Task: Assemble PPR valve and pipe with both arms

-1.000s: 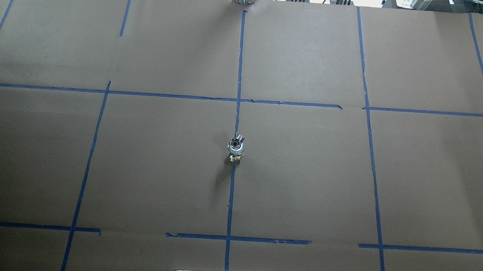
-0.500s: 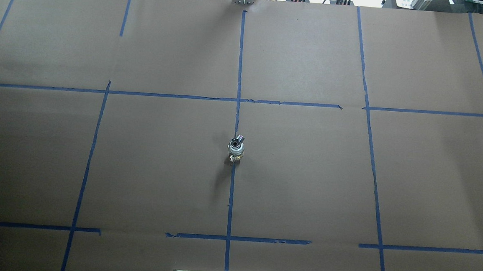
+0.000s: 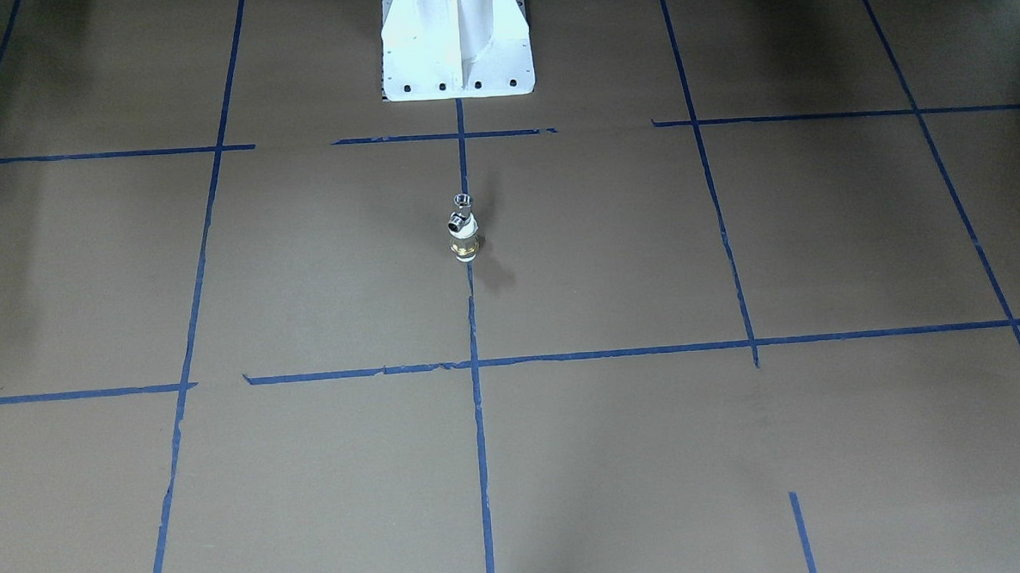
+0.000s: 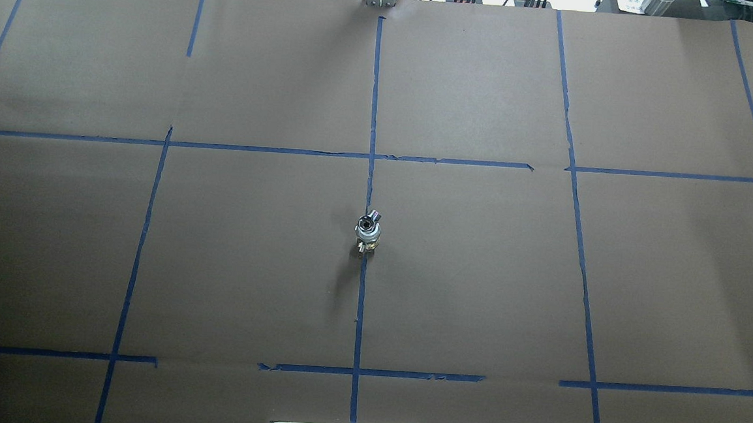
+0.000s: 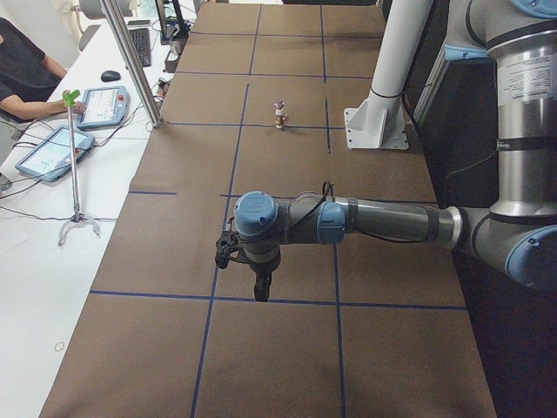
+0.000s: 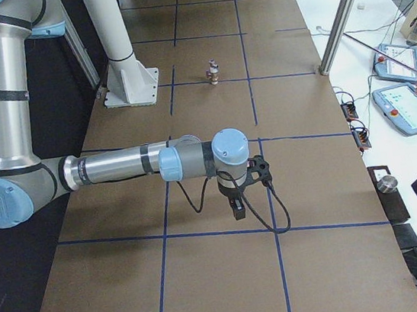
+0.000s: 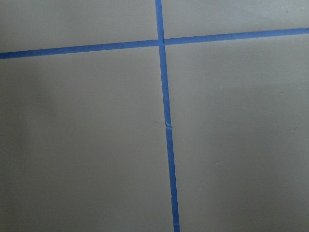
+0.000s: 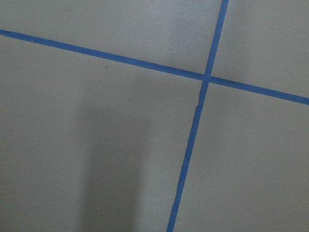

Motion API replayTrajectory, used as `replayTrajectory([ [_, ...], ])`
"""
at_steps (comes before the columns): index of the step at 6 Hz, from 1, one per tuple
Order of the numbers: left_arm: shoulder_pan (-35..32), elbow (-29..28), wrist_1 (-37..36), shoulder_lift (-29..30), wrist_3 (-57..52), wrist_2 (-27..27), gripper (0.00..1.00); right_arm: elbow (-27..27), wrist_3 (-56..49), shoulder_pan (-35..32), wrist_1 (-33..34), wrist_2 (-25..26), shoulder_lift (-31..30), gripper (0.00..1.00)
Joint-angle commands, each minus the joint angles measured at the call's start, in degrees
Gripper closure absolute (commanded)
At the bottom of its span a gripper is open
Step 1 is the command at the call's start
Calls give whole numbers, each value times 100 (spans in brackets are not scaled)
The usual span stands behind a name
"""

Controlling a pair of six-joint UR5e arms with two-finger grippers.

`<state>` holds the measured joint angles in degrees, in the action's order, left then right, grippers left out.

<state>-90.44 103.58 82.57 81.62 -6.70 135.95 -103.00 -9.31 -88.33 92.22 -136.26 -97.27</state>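
Observation:
A small valve piece [image 4: 368,234] with a chrome top, white middle and brass base stands upright on the centre tape line, in front of the pedestal. It also shows in the front view [image 3: 464,232] and both side views [image 5: 279,115] [image 6: 213,71]. No separate pipe is in view. My left gripper [image 5: 261,292] hangs over the table far from the piece, near the table's left end. My right gripper [image 6: 237,212] hangs likewise near the right end. Both show only in the side views, so I cannot tell if they are open or shut. The wrist views show only paper and tape.
Brown paper with blue tape lines [image 4: 374,107] covers the table. The white pedestal [image 3: 456,39] stands at the robot's edge. Metal posts [image 5: 130,61] [image 6: 344,15], tablets [image 5: 52,152] [image 6: 406,107] and an operator [image 5: 22,74] are on the side tables.

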Motion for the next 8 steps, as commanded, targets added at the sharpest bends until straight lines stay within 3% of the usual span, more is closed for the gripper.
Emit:
replayTrajectory([
  [1,-8,100,5,-32,-15,-7,0,-10,9,0,15,-15,-12,0],
  [3,-8,353,-12,-146,19,11,0,34,26,0,15,-24,-3,0],
  [8,9,207,23,-287,-15,-51,0,227,-9,9,-11,20,-3,0],
])
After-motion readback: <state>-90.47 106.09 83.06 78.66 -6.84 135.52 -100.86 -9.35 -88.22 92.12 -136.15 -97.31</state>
